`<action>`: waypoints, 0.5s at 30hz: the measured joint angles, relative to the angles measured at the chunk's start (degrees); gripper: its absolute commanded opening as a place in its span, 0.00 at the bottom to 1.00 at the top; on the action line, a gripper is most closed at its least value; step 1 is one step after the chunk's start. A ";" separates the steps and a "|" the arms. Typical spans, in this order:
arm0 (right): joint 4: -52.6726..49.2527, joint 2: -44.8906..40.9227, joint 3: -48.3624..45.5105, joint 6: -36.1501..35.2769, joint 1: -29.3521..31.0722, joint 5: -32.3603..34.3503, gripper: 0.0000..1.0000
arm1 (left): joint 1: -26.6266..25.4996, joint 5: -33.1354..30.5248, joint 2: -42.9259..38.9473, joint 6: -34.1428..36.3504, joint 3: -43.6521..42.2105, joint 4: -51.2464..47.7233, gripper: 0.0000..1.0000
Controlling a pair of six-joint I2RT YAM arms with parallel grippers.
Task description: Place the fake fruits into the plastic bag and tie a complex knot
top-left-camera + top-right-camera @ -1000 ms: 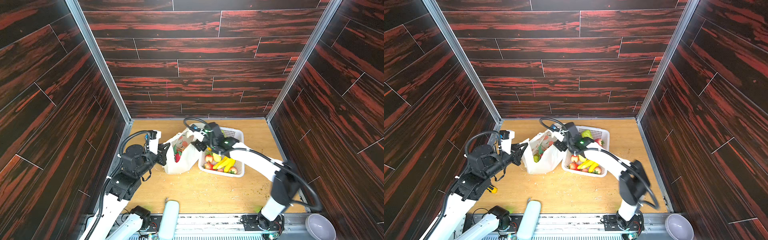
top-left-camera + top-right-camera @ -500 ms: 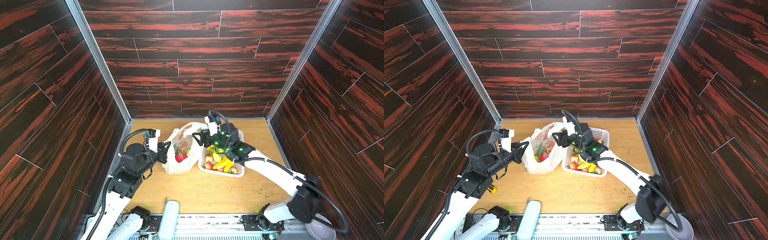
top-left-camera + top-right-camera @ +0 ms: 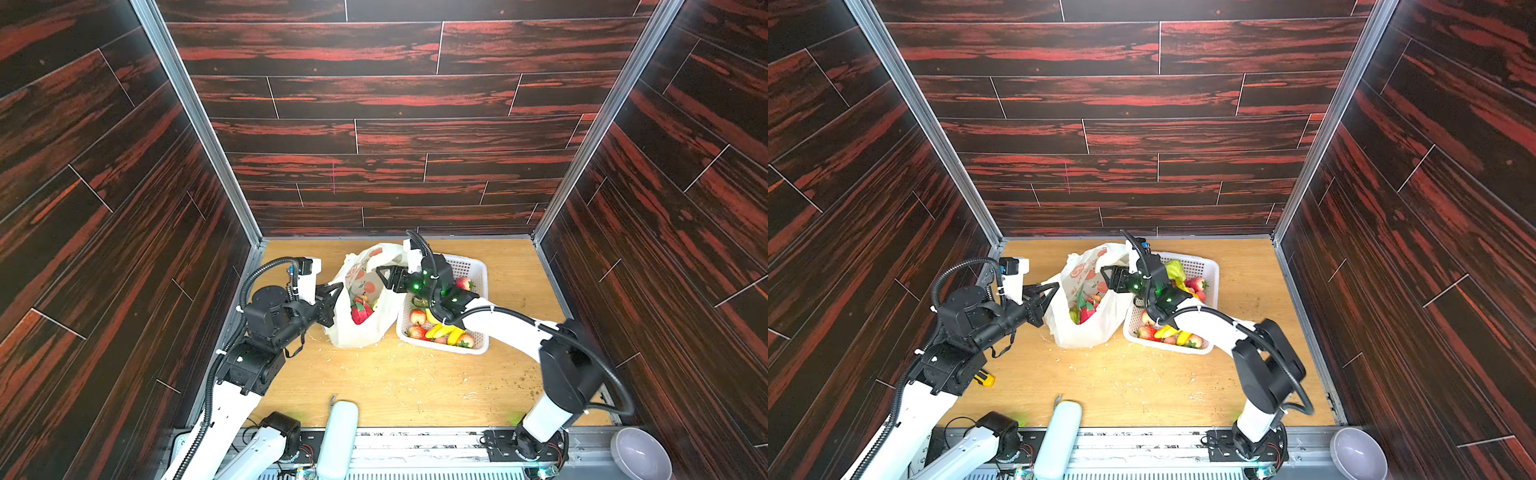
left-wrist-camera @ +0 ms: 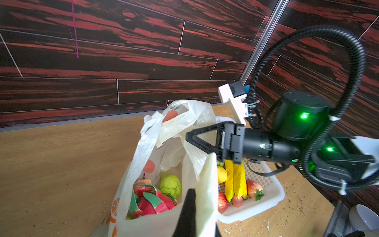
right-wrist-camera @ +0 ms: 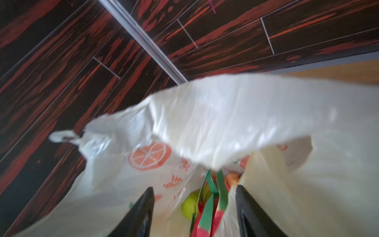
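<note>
The left arm was held low and folded, its forearm stretched level toward the plastic bag (image 3: 361,332). The left gripper (image 3: 338,287) was pressed shut on the bag's rim, and the film was held lifted at its fingertips. The right arm was raised from its base, bent sharply at the elbow, and laid out over the white basket (image 3: 473,268), with the wrist turned so that the right gripper (image 3: 383,277) was pointed at the bag's mouth. Its jaws were spread apart and nothing was gripped between them. In the right wrist view the bag's opening was framed between the two fingers (image 5: 141,213), and a fold of film was hung just ahead of them. Whether the fingers were touching the film could not be told.

The bag was stood on the wooden table (image 3: 395,386) between the two grippers, directly at the left fingertips and just ahead of the right ones. Inside it, below the right gripper, a pink dragon fruit (image 4: 158,205), a green fruit (image 4: 170,184) and a reddish apple (image 4: 141,183) were seen. The basket was set just beside the bag, under the right forearm. In it a banana bunch (image 4: 235,180), a lemon (image 4: 221,174) and a strawberry (image 4: 253,187) were laid.
</note>
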 measured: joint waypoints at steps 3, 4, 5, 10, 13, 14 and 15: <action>3.17 2.01 0.50 0.42 0.00 1.51 0.62 | 0.00 0.20 0.00 0.00 0.00 0.11 0.00; 4.37 2.84 0.76 0.57 0.00 2.10 0.61 | 0.02 0.20 0.00 0.00 0.00 0.11 0.00; 5.31 3.67 1.14 0.72 0.00 2.60 0.61 | 0.04 0.20 0.00 0.02 0.00 0.13 0.00; 9.94 7.56 3.04 1.07 0.00 3.96 0.52 | 0.07 0.20 0.02 0.02 0.00 0.13 0.00; 11.72 8.48 3.19 1.25 0.00 4.26 0.43 | 0.13 0.15 0.28 0.02 0.00 0.13 0.00; 12.20 8.52 3.19 1.29 0.00 4.24 0.39 | 0.17 0.13 0.42 0.02 0.00 0.11 0.00; 12.50 8.55 3.19 1.11 0.00 4.22 0.36 | 0.24 0.11 0.57 0.02 0.00 0.04 0.00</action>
